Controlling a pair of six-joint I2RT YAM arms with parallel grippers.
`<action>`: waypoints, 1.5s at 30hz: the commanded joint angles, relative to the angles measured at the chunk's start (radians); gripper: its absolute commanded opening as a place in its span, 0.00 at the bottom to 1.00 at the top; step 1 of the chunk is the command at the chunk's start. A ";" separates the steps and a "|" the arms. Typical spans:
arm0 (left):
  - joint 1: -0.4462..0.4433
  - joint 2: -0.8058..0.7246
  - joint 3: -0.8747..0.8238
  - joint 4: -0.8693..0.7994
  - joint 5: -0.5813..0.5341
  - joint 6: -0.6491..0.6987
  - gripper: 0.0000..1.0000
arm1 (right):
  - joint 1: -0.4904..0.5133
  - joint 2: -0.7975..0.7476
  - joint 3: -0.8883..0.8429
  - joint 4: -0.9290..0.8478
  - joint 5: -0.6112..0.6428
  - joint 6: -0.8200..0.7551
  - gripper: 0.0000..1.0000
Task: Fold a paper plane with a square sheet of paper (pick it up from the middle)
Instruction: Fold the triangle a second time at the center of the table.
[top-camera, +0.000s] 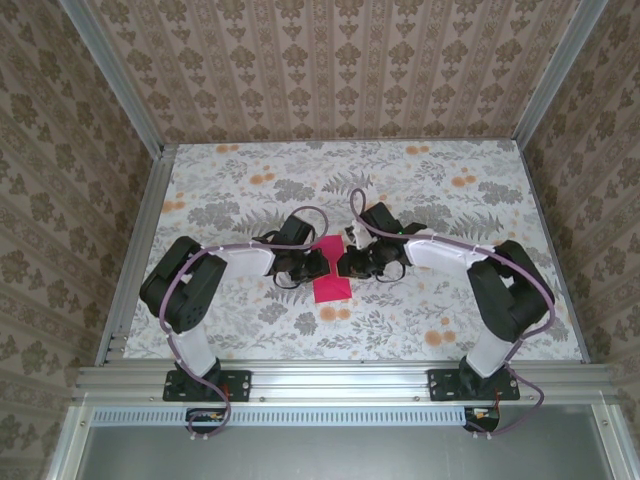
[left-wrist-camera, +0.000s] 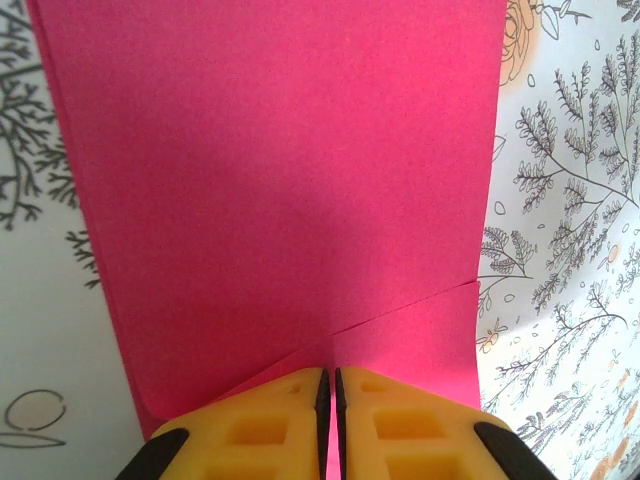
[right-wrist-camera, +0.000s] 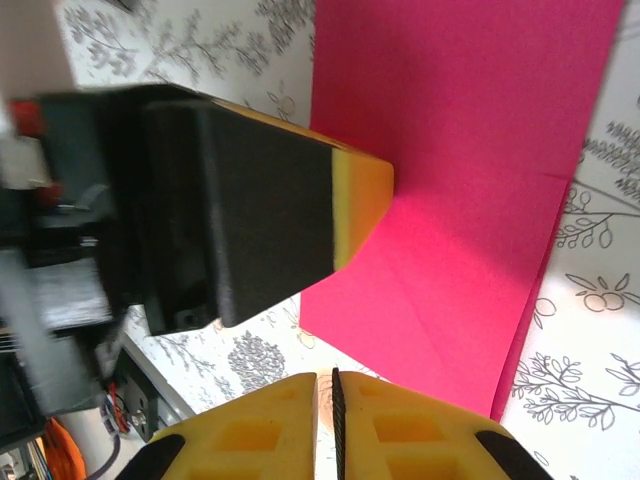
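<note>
1. One creased magenta-red square sheet of paper (top-camera: 331, 285) flat on the floral table (top-camera: 450, 320), long axis near-to-far.
2. Slightly open on its left edge: left gripper (left-wrist-camera: 330, 376).
3. Slightly open too, just right of the sheet, seemingly gripping nothing: right gripper (right-wrist-camera: 325, 380).
4. Equally near; probably left anchoring, right creasing.

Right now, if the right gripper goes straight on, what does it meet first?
Probably the paper: its near edge lies just ahead of the right gripper. Just past that edge is the left gripper, slightly open on the paper; height is hard to judge.
</note>
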 joint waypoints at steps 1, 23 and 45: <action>-0.010 0.023 -0.017 -0.020 -0.011 0.020 0.14 | 0.013 0.053 0.001 -0.033 0.007 -0.019 0.13; 0.084 -0.023 -0.025 -0.065 -0.002 0.103 0.16 | 0.011 0.193 -0.050 -0.111 0.139 -0.058 0.12; 0.029 -0.232 -0.064 -0.018 -0.033 0.088 0.18 | 0.011 0.191 -0.073 -0.070 0.112 -0.025 0.12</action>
